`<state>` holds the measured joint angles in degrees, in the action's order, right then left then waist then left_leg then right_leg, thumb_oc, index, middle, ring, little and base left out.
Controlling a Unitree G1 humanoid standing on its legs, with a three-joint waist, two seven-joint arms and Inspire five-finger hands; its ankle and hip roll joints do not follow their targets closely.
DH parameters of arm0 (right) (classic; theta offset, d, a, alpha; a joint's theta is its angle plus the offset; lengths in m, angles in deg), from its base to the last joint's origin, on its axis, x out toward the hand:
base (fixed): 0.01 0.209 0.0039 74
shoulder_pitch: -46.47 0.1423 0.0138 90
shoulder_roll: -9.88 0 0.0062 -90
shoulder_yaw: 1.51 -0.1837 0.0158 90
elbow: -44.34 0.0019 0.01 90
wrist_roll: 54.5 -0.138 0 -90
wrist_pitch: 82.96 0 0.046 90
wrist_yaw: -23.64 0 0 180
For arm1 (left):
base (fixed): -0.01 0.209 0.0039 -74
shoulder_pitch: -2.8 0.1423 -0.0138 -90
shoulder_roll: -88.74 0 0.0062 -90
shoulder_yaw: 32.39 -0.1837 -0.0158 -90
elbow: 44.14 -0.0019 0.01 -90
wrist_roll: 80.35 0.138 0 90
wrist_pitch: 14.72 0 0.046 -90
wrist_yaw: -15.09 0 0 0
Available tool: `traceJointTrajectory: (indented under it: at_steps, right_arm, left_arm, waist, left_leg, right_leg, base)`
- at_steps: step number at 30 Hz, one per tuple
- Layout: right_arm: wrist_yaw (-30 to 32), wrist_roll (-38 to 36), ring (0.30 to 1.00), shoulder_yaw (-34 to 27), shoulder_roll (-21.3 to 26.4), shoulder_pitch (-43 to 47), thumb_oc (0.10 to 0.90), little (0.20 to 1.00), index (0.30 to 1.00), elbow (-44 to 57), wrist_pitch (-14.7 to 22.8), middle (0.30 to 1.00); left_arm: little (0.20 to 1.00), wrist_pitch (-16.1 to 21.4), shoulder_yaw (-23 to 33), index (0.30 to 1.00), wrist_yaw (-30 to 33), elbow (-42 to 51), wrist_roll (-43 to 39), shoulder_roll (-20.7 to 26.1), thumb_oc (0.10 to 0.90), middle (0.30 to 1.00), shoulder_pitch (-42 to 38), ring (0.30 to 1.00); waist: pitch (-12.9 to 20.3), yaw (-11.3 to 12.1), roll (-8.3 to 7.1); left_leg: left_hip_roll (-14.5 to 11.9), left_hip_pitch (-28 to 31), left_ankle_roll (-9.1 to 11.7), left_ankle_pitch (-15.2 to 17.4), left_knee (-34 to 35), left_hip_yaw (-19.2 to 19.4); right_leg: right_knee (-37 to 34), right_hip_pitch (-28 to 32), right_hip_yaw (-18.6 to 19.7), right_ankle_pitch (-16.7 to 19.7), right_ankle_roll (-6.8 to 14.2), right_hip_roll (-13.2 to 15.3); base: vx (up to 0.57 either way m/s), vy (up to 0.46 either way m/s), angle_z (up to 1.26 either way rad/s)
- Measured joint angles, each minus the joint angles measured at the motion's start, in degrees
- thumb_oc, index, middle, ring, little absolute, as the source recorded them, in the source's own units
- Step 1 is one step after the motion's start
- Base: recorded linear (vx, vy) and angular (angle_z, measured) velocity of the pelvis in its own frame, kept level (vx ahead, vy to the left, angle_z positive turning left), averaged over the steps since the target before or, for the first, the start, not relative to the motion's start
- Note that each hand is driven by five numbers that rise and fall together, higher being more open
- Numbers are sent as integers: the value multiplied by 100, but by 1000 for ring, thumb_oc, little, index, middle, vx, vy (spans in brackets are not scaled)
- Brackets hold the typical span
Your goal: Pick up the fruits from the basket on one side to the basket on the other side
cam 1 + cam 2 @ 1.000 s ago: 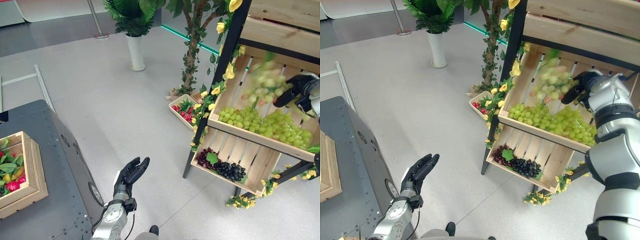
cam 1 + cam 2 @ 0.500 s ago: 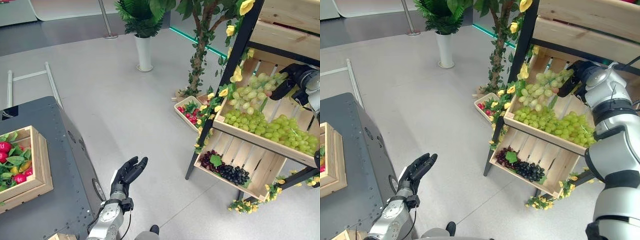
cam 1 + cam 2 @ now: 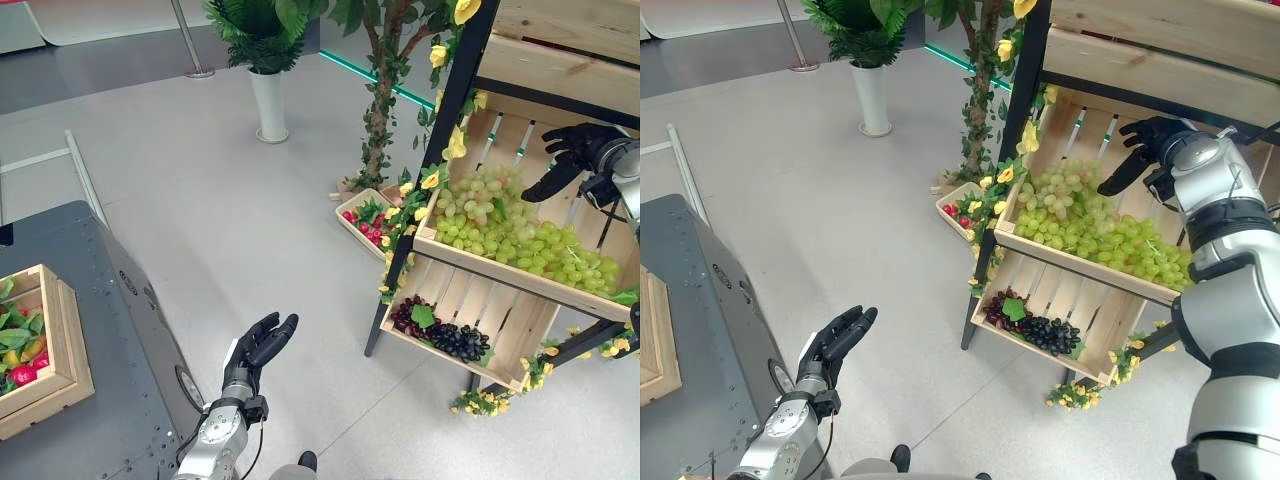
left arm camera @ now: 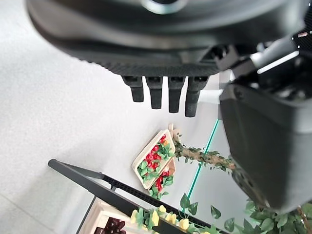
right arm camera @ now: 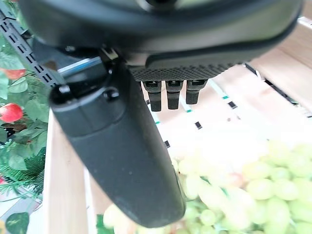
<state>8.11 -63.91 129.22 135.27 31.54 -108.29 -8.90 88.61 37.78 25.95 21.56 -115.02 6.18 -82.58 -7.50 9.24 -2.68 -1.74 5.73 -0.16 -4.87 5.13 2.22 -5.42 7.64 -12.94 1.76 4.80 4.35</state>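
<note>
1. Two hands are in view. My right hand (image 3: 572, 148) is raised above the middle crate (image 3: 520, 272) of the wooden rack (image 3: 470, 80), fingers spread straight, holding nothing.
2. A heap of green grapes (image 3: 505, 225) lies in that crate; its highest mound sits at the end nearer the flowered post, just beside and below my right hand, apart from it.
3. Dark grapes (image 3: 450, 338) lie in the lower crate (image 3: 500, 350).
4. A small crate of red fruit (image 3: 368, 222) stands on the floor by the vine trunk (image 3: 382, 110).
5. My left hand (image 3: 258, 350) hovers high over the floor beside the grey cart (image 3: 110, 400), fingers relaxed and empty.
6. On the cart stands a wooden box (image 3: 60, 370) with red fruit and leaves.
7. A potted plant (image 3: 268, 70) stands beyond.
</note>
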Motion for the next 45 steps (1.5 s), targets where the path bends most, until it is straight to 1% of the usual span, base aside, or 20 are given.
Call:
traceJointTrajectory:
  at_steps: [3,6,8,12,13,15,17,18,20,21,24,28,32,34,36,39,41,42,44,45]
  right_arm:
    - [-23,-3,900,-1,27,-11,800,900,900,-4,1,900]
    - [-23,-7,900,-21,212,-89,800,900,900,10,7,900]
    - [-23,-14,900,-228,283,-192,800,900,900,12,11,900]
    - [-2,-290,900,-343,509,-608,800,900,900,625,20,900]
    - [139,-398,900,-730,564,-987,800,900,900,1055,88,900]
    - [323,-556,900,-907,580,-1309,800,900,900,1511,152,900]
    - [778,-691,900,-1319,604,-2065,800,900,900,2523,289,900]
    - [1014,-679,900,-1695,595,-2634,800,900,900,3152,428,900]
    - [1276,-651,900,-1909,553,-3294,800,900,900,3896,568,900]
    - [1481,-483,900,-2212,400,-3856,800,900,900,4458,606,900]
    - [1715,-234,900,-2427,28,-4703,800,900,900,5241,707,900]
    - [1875,-219,900,-2532,-507,-5402,800,900,900,6012,798,900]
    - [1825,-259,900,-2667,-1152,-6102,800,900,900,6625,1097,900]
    - [1700,-327,900,-2664,-1226,-6256,800,900,900,6800,1175,900]
    - [1551,-583,900,-2708,-1293,-6371,800,900,900,6959,1301,900]
    - [1372,-1098,900,-2740,-1623,-6554,800,900,900,7085,1600,900]
    - [1081,-1679,900,-2733,-1831,-6643,800,900,900,7142,1706,900]
    - [852,-2160,900,-2717,-2176,-6715,800,900,900,7144,1821,900]
    - [513,-2612,900,-2531,-2671,-6839,800,900,900,7188,1920,900]
    - [357,-2749,900,-2338,-2784,-6875,800,900,900,7218,1944,900]
  left_arm:
    - [900,0,-4,900,-15,0,0,0,800,900,-1,900]
    - [900,0,-5,900,-87,0,-7,-1,800,900,-1,900]
    - [900,0,-5,900,-112,0,-50,0,800,900,6,900]
    - [900,0,-2,900,-135,0,-121,7,800,900,9,900]
    - [900,0,-2,900,-154,13,-121,5,800,900,11,900]
    - [900,0,-2,900,-160,23,-120,7,800,900,14,900]
    - [900,0,-2,900,-160,105,-128,10,800,900,38,900]
    - [900,0,0,900,-155,170,-154,2,800,900,59,900]
    - [900,0,0,900,-133,195,-170,-6,800,900,72,900]
    - [900,0,21,900,-103,212,-170,-23,800,900,81,900]
    - [900,0,54,900,7,293,-169,-45,800,900,131,900]
    - [900,0,61,900,135,306,-164,-125,800,900,140,900]
    - [900,-1,57,900,335,337,-136,-365,800,900,136,900]
    - [900,-1,57,900,395,340,-88,-423,800,900,135,900]
    - [900,-2,66,900,444,383,-87,-438,800,900,182,900]
    - [900,-2,90,900,477,399,-82,-463,800,900,249,900]
    - [900,-3,89,900,489,407,-62,-486,800,900,257,900]
    - [900,-3,89,900,494,407,16,-494,800,900,262,900]
    - [900,-2,39,900,501,413,82,-564,800,900,265,900]
    - [900,-2,0,900,510,420,91,-614,800,900,268,900]
  waist:
    - [0,-66,0]
    - [0,-78,0]
    - [0,-74,0]
    - [0,-221,0]
    - [4,-222,-5]
    - [5,-262,-3]
    - [8,-407,-9]
    - [8,-452,-10]
    - [10,-540,-6]
    - [10,-554,-11]
    - [9,-694,-13]
    - [8,-854,-9]
    - [3,-922,-2]
    - [-2,-936,7]
    - [-3,-969,9]
    - [-5,-994,20]
    - [-11,-992,39]
    - [-9,-996,45]
    - [-4,-974,99]
    - [-5,-947,138]
  left_leg:
    - [-2,10,-5,5,0,25]
    - [-2,17,-10,10,0,49]
    - [-2,30,-18,17,1,90]
    - [-1,52,-27,35,1,161]
    - [-8,60,-25,49,2,202]
    - [-14,67,-24,59,2,259]
    - [-15,52,-28,72,2,304]
    - [-14,47,-31,82,2,315]
    - [-6,49,-36,96,2,333]
    - [-12,59,-37,108,2,370]
    - [-13,72,-43,133,3,451]
    - [-20,69,-50,152,4,576]
    - [-24,80,-52,162,4,624]
    - [-24,80,-51,163,4,625]
    - [-27,81,-49,164,5,626]
    - [-35,85,-41,171,38,643]
    - [-37,88,-40,172,39,646]
    - [-44,90,-34,176,39,650]
    - [-43,90,-30,178,39,650]
    - [-38,88,-34,182,39,648]
  right_leg:
    - [0,-1,21,1,2,-1]
    - [0,-4,44,3,4,1]
    - [0,-9,89,6,8,1]
    - [0,-20,156,9,13,6]
    - [0,-29,193,9,13,2]
    - [1,-54,257,13,11,-5]
    - [3,-105,312,23,15,-11]
    - [3,-108,320,23,16,-8]
    - [17,-111,338,27,23,-20]
    - [23,-115,363,28,23,-24]
    - [24,-137,450,33,29,-26]
    - [4,-199,563,39,29,-27]
    - [2,-214,620,48,30,-15]
    - [2,-214,619,48,30,-12]
    - [2,-213,620,48,31,-13]
    - [1,-218,628,46,29,-19]
    - [1,-217,627,46,29,-19]
    - [1,-216,625,42,23,-25]
    - [1,-216,621,40,22,-25]
    - [1,-216,618,40,23,-19]
  base:
    - [28,-7,-4]
    - [21,-9,-4]
    - [20,-11,-10]
    - [17,-13,-9]
    - [4,-5,-13]
    - [1,-1,-18]
    - [-4,7,-14]
    - [-2,4,-6]
    - [3,-3,-7]
    - [4,-6,-11]
    - [-3,-9,-15]
    - [-7,-7,-16]
    - [-6,-6,-6]
    - [0,0,0]
    - [0,0,0]
    - [-3,-14,-2]
    - [-1,-11,-2]
    - [0,0,0]
    - [0,0,0]
    - [0,0,0]
